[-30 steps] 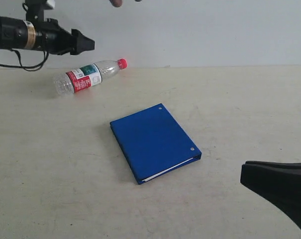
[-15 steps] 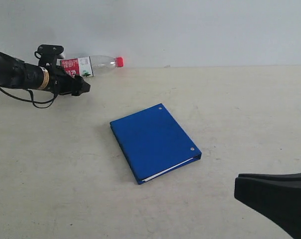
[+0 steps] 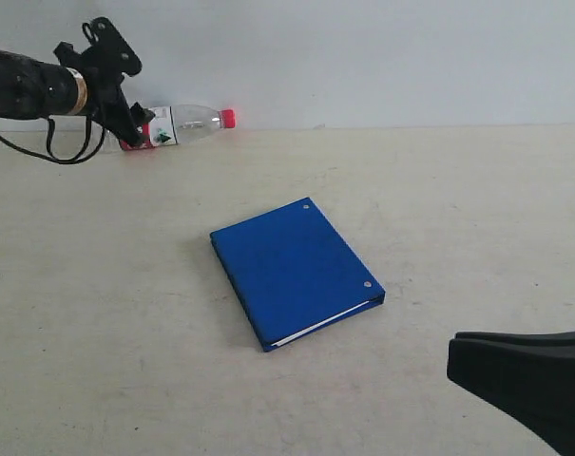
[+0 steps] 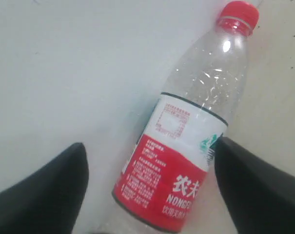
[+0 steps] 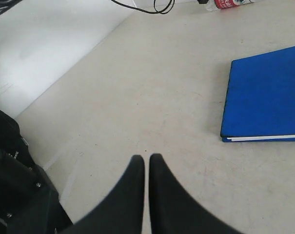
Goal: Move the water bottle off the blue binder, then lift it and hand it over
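Note:
The water bottle [image 3: 187, 122] lies on its side on the table at the back left, against the white wall, red cap pointing right. It is off the blue binder [image 3: 297, 271], which lies flat mid-table. My left gripper [image 3: 138, 103] is open just short of the bottle's labelled lower half. In the left wrist view the bottle [image 4: 186, 146] sits beyond the spread fingers of the left gripper [image 4: 149, 151]; one finger is at the label's edge, the other stands apart. My right gripper [image 3: 458, 353] is at the front right, shut and empty, as its wrist view [image 5: 147, 161] shows, with the binder [image 5: 266, 92] beyond.
The white wall [image 3: 382, 57] runs right behind the bottle. A black cable [image 3: 73, 152] hangs from the left arm. In the right wrist view, black equipment [image 5: 15, 190] stands beside the table and the bottle's label [image 5: 230, 4] shows at the far edge.
The bottle went from a tilted spot nearer the front to lying against the wall. My left gripper then turned, and is open just short of the bottle's label. The right gripper shifted slightly left.

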Available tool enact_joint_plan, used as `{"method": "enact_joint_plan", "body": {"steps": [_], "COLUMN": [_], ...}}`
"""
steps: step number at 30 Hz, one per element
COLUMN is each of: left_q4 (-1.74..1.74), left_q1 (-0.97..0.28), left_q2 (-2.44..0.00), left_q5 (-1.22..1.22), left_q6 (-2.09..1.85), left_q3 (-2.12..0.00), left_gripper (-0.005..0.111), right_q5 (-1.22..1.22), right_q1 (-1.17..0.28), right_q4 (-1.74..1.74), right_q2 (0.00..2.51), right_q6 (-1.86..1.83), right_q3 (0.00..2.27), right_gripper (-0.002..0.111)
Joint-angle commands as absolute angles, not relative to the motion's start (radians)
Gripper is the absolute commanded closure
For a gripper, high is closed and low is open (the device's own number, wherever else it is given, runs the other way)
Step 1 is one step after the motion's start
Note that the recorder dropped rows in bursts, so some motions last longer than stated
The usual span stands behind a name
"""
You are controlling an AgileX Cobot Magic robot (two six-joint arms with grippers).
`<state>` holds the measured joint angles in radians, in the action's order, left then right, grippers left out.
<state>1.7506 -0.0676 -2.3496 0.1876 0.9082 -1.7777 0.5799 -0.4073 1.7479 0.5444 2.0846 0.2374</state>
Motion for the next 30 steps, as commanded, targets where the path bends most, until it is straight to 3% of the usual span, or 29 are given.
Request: {"method": "enact_joint_plan", "body": {"steps": [1,14,24,26,30], "left_q4": [1.744,1.744,1.744,1.744,1.744], "left_q1": [-0.090,-0.122,-0.124,-0.124,-0.158], "left_q2": [-2.431,-2.524,-2.531,-2.497,-2.430], "left_q5": [0.159,0.114,0.877,0.810,0.251], "left_q6": [0.995,1.255,1.623,1.623,1.615], "left_q3": [-1.859,-1.964,-1.945,-1.945,-1.947], "left_gripper": [0.040,0.046,0.048,0.048,0.048], "right_q5": [0.586,0.620,0.641,0.663,0.673], "right_q1": [-0.409,-0.409,-0.409,-0.409,-0.409], "right_q4": [1.744,1.663,1.524,1.534,1.538], "right_q2": [0.546,0.546,0.546,0.546,0.546], "right_q6": [2.098,2.096,2.096,2.088,2.081], "right_q3": [0.235,0.235,0.235,0.235,0.235], "right_gripper": [0.109,0.109,0.109,0.109,0.109]}}
